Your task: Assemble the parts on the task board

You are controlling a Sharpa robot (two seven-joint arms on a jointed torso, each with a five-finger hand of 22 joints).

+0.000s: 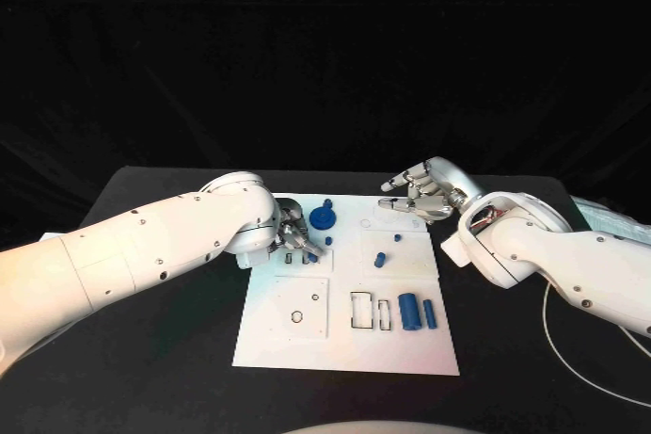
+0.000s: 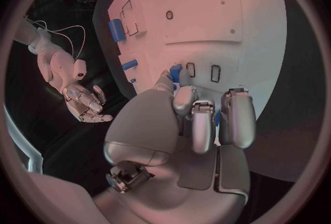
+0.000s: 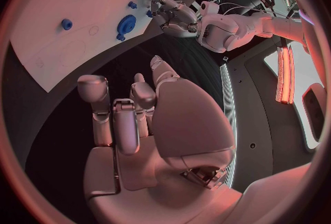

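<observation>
The white task board [image 1: 350,345] lies mid-table. My left hand [image 1: 296,236] hovers low over its left part, beside two small rectangular slots [image 1: 291,259]. Its fingers [image 2: 200,119] are curled, and a small blue part [image 2: 175,73] shows at the thumb tip, pinched against them. My right hand [image 1: 420,197] hangs above the board's far right edge, fingers apart and holding nothing [image 3: 138,119]. On the board stand a round blue piece [image 1: 323,216], a small blue peg [image 1: 381,259] and two blue cylinders [image 1: 407,313].
A white cable [image 1: 570,359] loops on the black table [image 1: 150,359] right of the board. A pale object [image 1: 613,223] sits at the right edge. The board's near half has outlined recesses [image 1: 361,311] and a small ring [image 1: 297,316].
</observation>
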